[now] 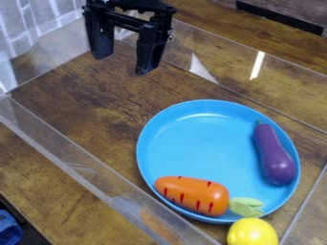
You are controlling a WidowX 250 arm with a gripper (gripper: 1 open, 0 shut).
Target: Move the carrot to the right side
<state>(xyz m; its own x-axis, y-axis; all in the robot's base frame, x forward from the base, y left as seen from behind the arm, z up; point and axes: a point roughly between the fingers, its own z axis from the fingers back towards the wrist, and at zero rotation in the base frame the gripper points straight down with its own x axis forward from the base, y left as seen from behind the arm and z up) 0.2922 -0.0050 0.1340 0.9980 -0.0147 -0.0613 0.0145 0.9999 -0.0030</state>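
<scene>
The carrot (194,194), orange with dark stripes and a light green leafy end (247,205), lies on the near rim of a round blue plate (192,134). My gripper (124,55), black with two fingers pointing down, hangs open at the top left, well away from the carrot, with nothing between its fingers.
A purple eggplant (273,155) lies on the plate's right side. A yellow lemon (251,233) sits just off the plate at the bottom edge. Clear plastic walls (64,158) enclose the wooden table (90,105). Bare wood stretches left of the plate.
</scene>
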